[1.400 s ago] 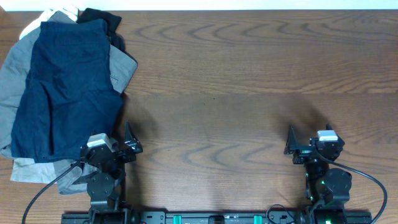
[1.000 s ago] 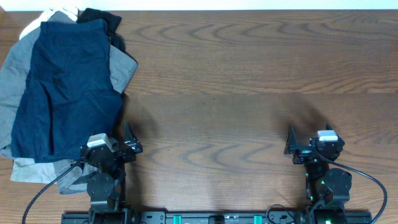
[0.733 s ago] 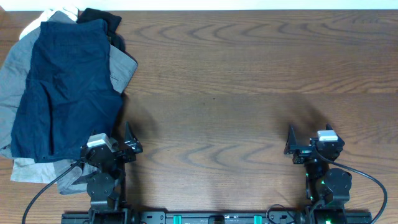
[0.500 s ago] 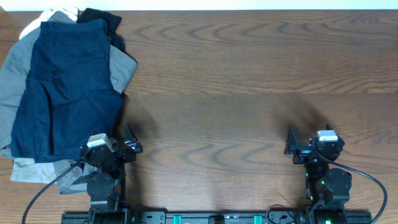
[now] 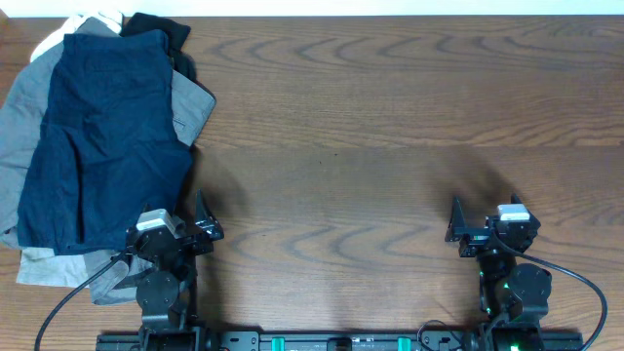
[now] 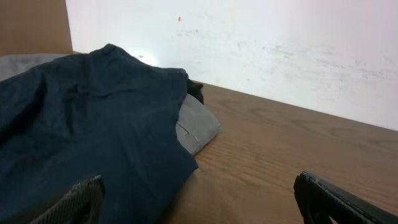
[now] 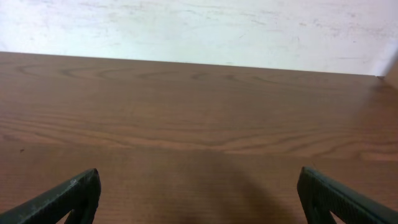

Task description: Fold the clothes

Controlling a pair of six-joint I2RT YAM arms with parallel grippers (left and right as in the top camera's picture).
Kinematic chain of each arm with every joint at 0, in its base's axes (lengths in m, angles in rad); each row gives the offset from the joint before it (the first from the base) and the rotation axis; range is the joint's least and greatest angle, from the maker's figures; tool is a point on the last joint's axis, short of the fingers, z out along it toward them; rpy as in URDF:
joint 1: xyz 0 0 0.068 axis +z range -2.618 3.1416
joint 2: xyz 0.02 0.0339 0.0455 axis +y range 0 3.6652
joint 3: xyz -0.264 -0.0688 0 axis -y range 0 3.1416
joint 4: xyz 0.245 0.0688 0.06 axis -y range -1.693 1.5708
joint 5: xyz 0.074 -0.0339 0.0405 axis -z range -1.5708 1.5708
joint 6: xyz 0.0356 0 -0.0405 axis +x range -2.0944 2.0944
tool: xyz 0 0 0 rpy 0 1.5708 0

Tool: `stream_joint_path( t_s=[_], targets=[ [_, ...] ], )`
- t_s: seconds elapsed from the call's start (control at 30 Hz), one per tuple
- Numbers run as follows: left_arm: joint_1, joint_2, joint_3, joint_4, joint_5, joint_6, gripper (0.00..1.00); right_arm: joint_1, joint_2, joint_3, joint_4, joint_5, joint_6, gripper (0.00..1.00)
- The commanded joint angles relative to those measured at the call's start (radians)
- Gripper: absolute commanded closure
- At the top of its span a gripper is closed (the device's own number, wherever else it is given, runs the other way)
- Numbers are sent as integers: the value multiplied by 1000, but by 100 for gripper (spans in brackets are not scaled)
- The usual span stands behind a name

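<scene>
Both arms are basically all black: left arm (image 5: 159, 283), right arm (image 5: 509, 283). Each has a silvery-white block (image 5: 151, 222) up top and a black cable (image 5: 583, 277) trailing off the side. Small green lights (image 5: 505, 286) glow low down. Fingers (image 6: 78, 200) look matte dark grey.

Your left gripper (image 5: 205, 220) tucked low by its base, jaws spread wide, your right gripper (image 5: 455, 222) in the same pose, jaws equally wide apart, both pointing forward.
</scene>
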Motion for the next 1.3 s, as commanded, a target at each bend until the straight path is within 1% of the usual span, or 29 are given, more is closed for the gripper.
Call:
stream_joint_path(
  t_s=[0.0, 0.4, 0.6, 0.8, 1.07, 1.17, 1.27],
  targets=[
    [-5, -5, -18, -40, -26, 14, 2, 9, -2, -2, -3, 6, 10, 1],
    [-5, -5, -18, -40, -26, 14, 2, 9, -2, -2, -2, 10, 10, 1],
    [-5, -5, -18, -40, -26, 14, 2, 9, -2, -2, 33, 17, 10, 1],
    [-5, 0, -18, -40, -26, 16, 2, 9, -2, -2, 59, -34, 10, 1],
    [-5, 73, -11, -41, -13, 21, 2, 9, -2, -2, 60, -66, 10, 1],
    [-5, 122, 23, -41, 20, 52, 2, 9, -2, -2, 62, -98, 10, 1],
    [-5, 196, 73, -45, 19, 68, 2, 9, -2, -1, 62, -137, 10, 1]
  ],
)
